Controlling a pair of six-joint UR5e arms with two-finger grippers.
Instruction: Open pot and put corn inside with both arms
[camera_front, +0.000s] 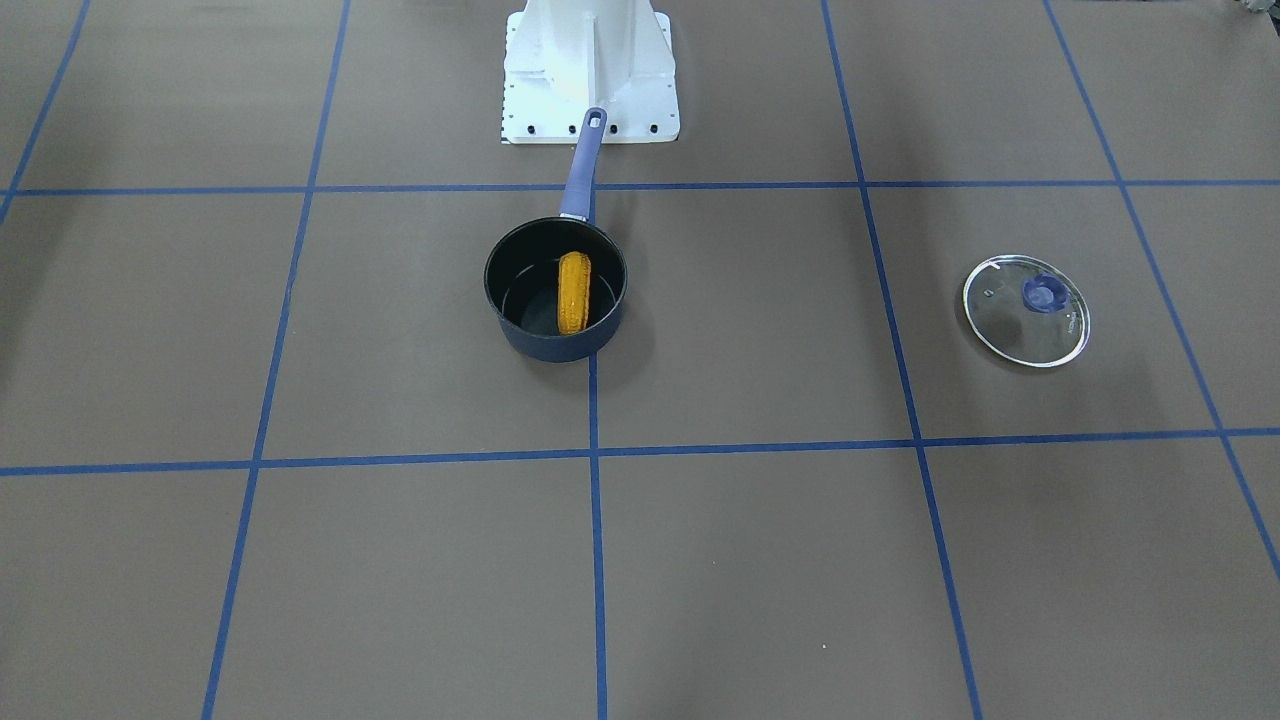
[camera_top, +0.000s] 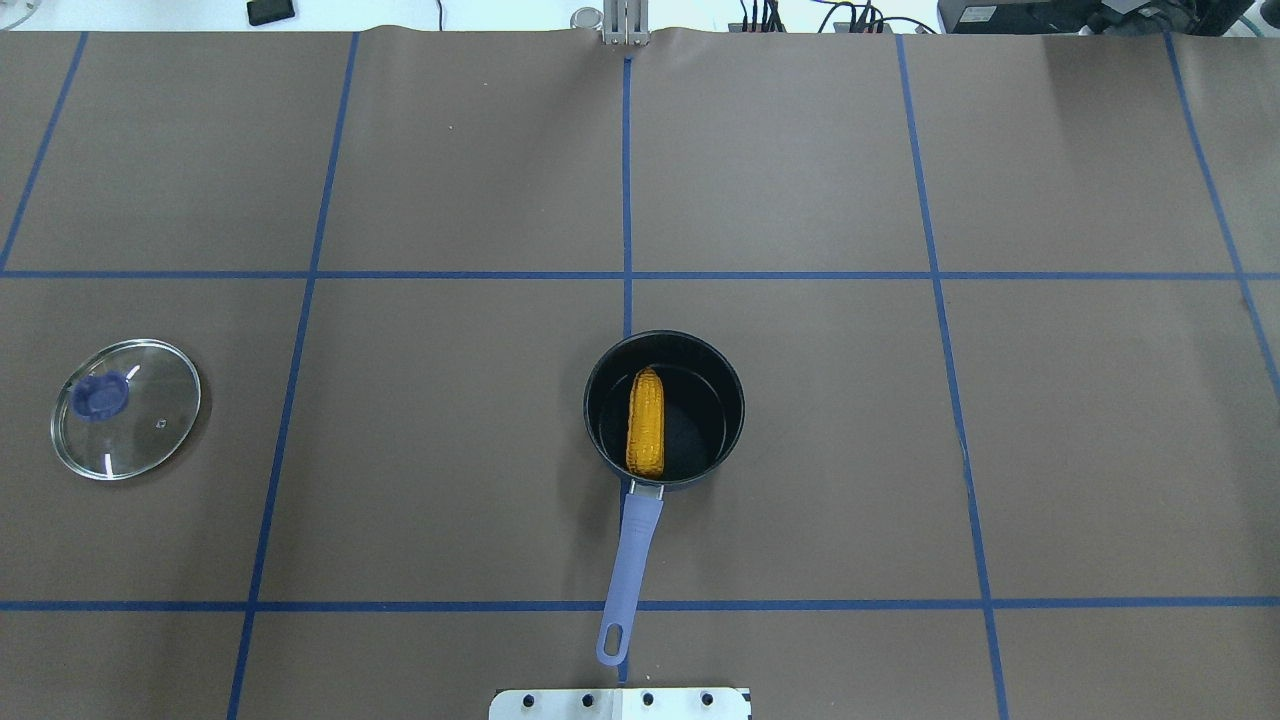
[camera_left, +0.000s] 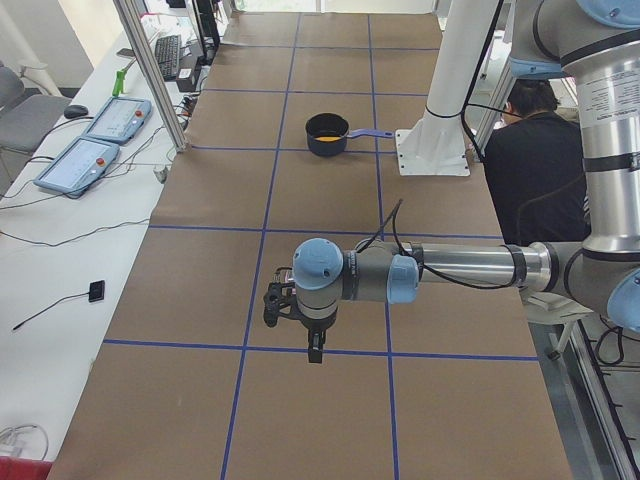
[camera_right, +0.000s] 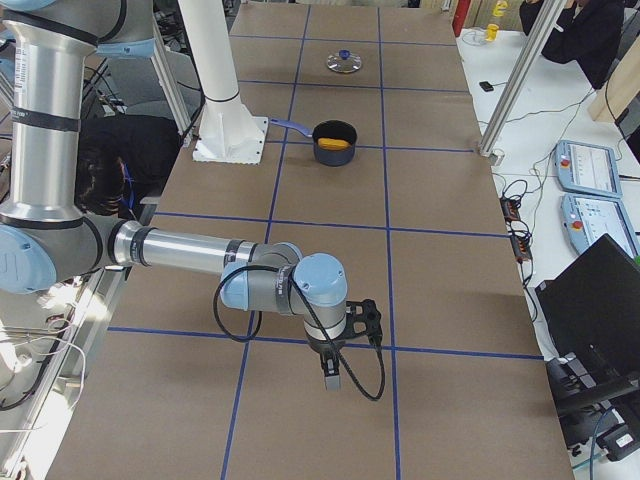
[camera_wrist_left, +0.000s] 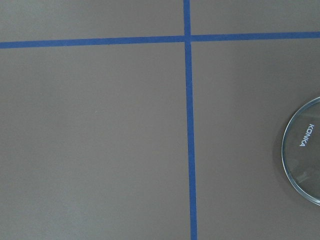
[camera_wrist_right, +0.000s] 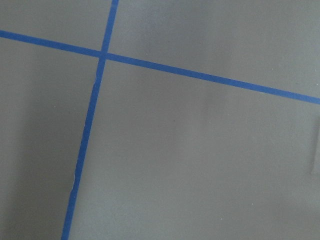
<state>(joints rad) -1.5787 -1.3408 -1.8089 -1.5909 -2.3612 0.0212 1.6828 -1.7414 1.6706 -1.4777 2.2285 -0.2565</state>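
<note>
The corn (camera_front: 573, 292) lies inside the open dark pot (camera_front: 515, 325), which has a blue handle (camera_top: 632, 560); it also shows in the overhead view (camera_top: 646, 421). The glass lid (camera_top: 125, 408) with its blue knob lies flat on the table, far off on the robot's left, and its rim shows in the left wrist view (camera_wrist_left: 306, 150). The left gripper (camera_left: 315, 352) and the right gripper (camera_right: 332, 380) hang above bare table at the table's two ends, far from the pot. They show only in the side views, so I cannot tell whether they are open or shut.
The white base pedestal (camera_front: 590, 70) stands just behind the pot handle. The brown table (camera_top: 800, 450) has a grid of blue tape lines. A person in black (camera_left: 535, 150) sits behind the robot. Pendants and cables lie on the side benches (camera_left: 90, 140).
</note>
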